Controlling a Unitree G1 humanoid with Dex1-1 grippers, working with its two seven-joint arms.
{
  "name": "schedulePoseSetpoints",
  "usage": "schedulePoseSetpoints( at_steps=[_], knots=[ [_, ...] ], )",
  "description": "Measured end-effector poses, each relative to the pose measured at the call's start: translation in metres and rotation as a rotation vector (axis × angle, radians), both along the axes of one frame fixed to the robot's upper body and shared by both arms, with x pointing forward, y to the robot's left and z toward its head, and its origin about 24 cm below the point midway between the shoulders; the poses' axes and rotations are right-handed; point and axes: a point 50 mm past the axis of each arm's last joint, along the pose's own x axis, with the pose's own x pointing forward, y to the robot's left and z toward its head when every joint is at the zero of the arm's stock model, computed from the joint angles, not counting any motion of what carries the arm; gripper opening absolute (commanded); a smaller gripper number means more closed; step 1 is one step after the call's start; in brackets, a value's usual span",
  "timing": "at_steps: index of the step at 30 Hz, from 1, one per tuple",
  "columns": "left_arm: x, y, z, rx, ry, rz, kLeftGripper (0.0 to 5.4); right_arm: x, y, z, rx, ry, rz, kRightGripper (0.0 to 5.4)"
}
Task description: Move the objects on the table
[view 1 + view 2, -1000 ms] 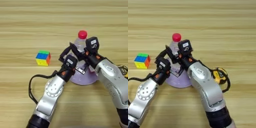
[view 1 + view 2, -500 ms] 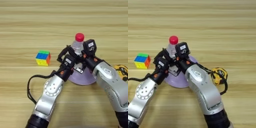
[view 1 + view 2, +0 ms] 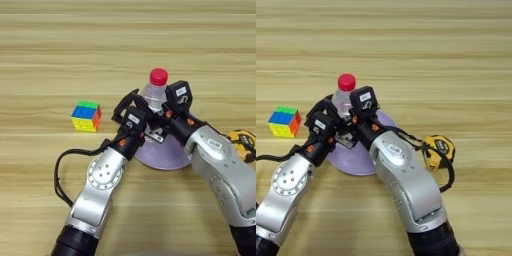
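Note:
The clear bottle [image 3: 152,95] with a red cap [image 3: 159,76] is held upright above the round lilac plate [image 3: 170,154] at mid table. My right gripper [image 3: 162,116] reaches in from the right and looks shut on the bottle's lower body. My left gripper [image 3: 131,102] is right beside the bottle's left side with its black fingers spread open. The bottle's base is hidden behind both grippers. The puzzle cube [image 3: 86,116] sits alone on the wooden table [image 3: 60,60], left of the left gripper.
A yellow and black tape measure [image 3: 439,148] lies on the table just right of the plate, behind my right forearm. A black cable [image 3: 62,167] loops out beside my left arm.
The bottle and my right gripper have shifted a little to the left and toward me. The left gripper is still open beside the bottle's left side. The cube has not moved.

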Motion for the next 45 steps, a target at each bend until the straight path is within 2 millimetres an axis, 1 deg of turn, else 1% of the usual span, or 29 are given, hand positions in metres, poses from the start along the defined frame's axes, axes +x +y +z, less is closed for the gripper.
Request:
schedulePoseSetpoints(
  at_steps=[4,5,15,28,33,43,44,45],
  knots=[
    [0.001,-0.001,-0.0009,-0.004,-0.002,-0.003,5.4,0.0003,-0.0002,-0.0004,0.0,0.007,-0.004,3.18],
    [0.001,-0.0011,-0.0015,-0.005,0.001,-0.004,5.22,0.0004,-0.0002,-0.0007,-0.001,0.011,-0.005,3.18],
    [0.0003,-0.0019,-0.0018,-0.013,-0.006,-0.024,4.41,0.0005,0.0006,0.0002,0.009,0.013,-0.011,3.16],
    [-0.0004,-0.0029,-0.0007,-0.017,-0.017,-0.038,3.56,0.001,0.0014,0.0021,0.02,0.009,-0.014,3.14],
    [-0.0004,-0.0028,-0.0007,-0.016,-0.017,-0.039,3.44,0.001,0.0014,0.0021,0.019,0.009,-0.014,3.14],
    [-0.0003,-0.0025,-0.0006,-0.023,-0.014,-0.039,3.42,0.0011,0.0014,0.0022,0.018,0.008,-0.015,3.14],
    [-0.0003,-0.0025,-0.0006,-0.023,-0.014,-0.039,3.42,0.0011,0.0014,0.0022,0.018,0.007,-0.016,3.43],
    [-0.0003,-0.0025,-0.0006,-0.024,-0.014,-0.039,3.42,0.0011,0.0014,0.0022,0.017,0.006,-0.016,3.52]
  ],
)
